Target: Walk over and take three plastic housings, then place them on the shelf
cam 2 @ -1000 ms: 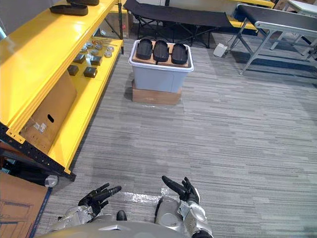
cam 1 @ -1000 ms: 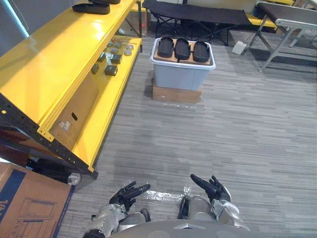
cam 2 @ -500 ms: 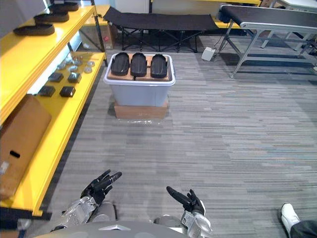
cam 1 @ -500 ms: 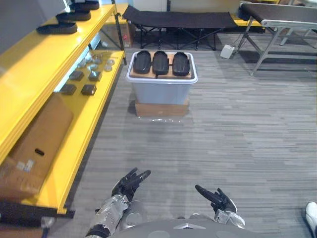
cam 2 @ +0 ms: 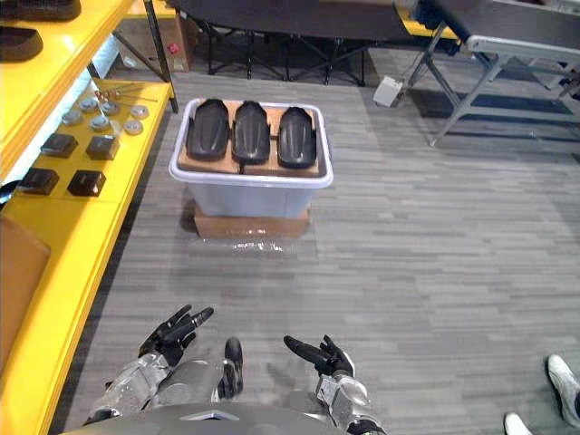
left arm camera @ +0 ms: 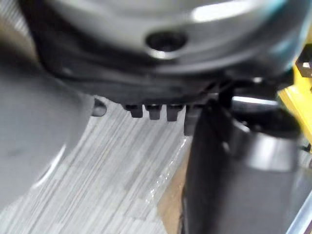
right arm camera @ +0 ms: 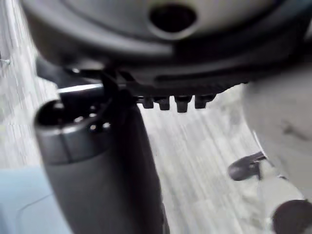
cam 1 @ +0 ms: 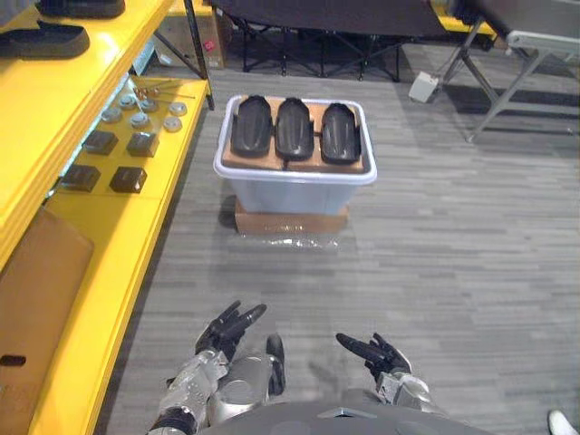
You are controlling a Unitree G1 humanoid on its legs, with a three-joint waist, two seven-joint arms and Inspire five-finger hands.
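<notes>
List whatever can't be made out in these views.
- Bin contents: left eye view, hidden under the board carrying three plastic housings.
- Round parts on the shelf: too small to identify.
- Person: right eye view, cut off at the shoes by the edge.

bin point(cam 1: 294, 195) is showing pale grey, white rim. atop it, three housings point(cam 1: 298, 129) are reading black on a tan board point(cam 1: 234, 160). under it, cardboard point(cam 1: 290, 221) is showing brown. left of it, shelf point(cam 1: 118, 236) is showing yellow. floor point(cam 1: 453, 263) around it is running grey streaks.
</notes>
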